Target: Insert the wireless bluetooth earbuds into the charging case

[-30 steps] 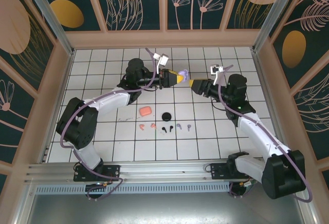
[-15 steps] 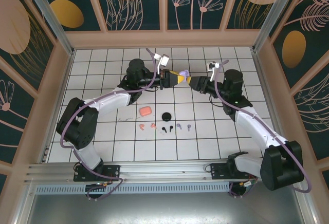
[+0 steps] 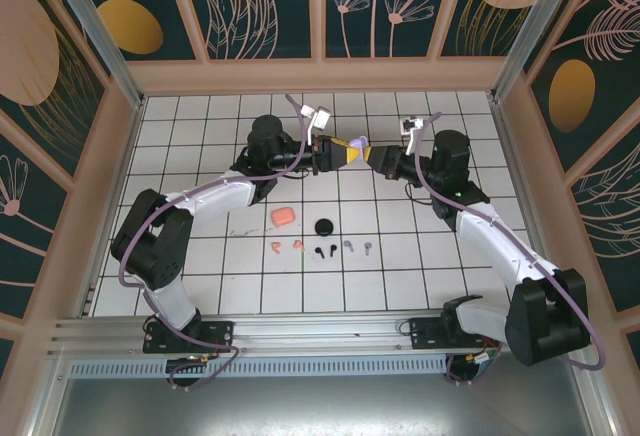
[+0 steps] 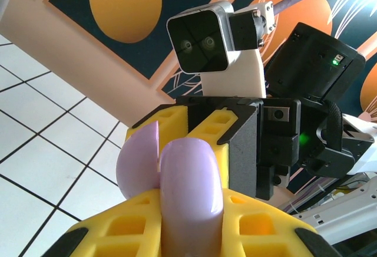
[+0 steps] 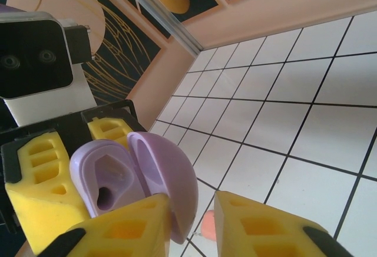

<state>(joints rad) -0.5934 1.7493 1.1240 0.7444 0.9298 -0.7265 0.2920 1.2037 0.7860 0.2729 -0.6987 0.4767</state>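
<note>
Right pincer (image 3: 372,156) has swung in, jaws still parted round the open lid (image 5: 162,183) of the lavender case (image 4: 185,180); left pincer (image 3: 352,150) clenches it aloft. A skewed squeeze could wrench it loose.

Six tiny earbuds (image 3: 348,245) (salmon, black, lavender pairs) and three charging cases (image 3: 283,215)

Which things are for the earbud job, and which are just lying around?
Job right now: lavender case, held up by left gripper, right gripper at its open lid; lavender earbuds.
Lying about, probably waiting their turn: orange case, black case, orange earbuds, black earbuds.
</note>
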